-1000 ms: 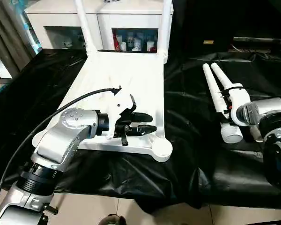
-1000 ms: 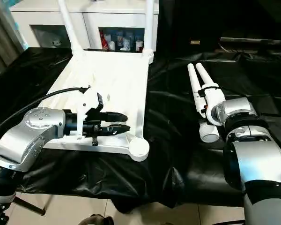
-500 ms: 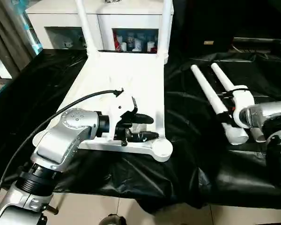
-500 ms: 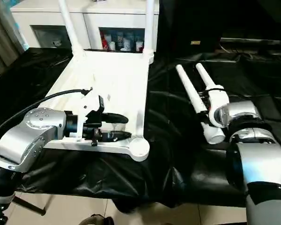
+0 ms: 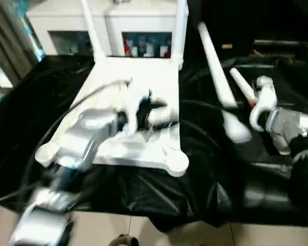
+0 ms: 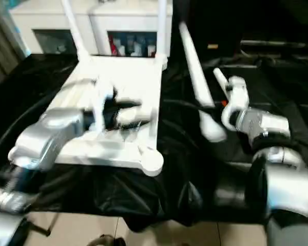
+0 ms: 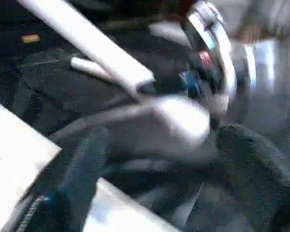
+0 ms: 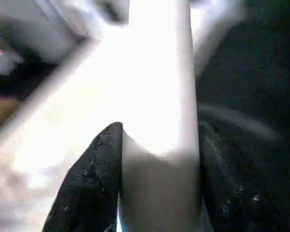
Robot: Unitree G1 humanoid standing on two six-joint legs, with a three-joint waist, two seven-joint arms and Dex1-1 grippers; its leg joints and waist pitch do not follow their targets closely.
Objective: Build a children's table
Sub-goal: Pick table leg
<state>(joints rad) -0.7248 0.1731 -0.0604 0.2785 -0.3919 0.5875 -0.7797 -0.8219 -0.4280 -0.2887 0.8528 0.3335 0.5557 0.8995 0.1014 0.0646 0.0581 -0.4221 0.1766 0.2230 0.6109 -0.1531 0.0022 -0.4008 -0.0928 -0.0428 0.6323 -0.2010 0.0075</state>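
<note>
- Right wrist view is about as close as it gets: the right gripper has its two black fingers set about halfway, one on each side of a white leg, clamped on the tube, so that one's held.
- Left eye view, nearest edge of the black-draped desk: the tabletop lies underside up, and the near right corner socket has nothing in it.
- Over the middle of that tabletop sits the left gripper, fingers spread wide and holding nothing; it's pretty smeared there, so I can't tell if it brushes the plastic.
- To the right, the held leg is off the desk and slanted, fat end low and near, thin end pointing up and away. A second loose leg lies on the cloth just beside the right wrist.
- Far end of the tabletop: two legs already stand upright in the back corner sockets.
- So I'd call this step three of four, roughly halfway done. Next move looks like swinging the held leg over, getting it upright above the empty near socket and pressing it in, probably with the free left fingers steadying the top.
</note>
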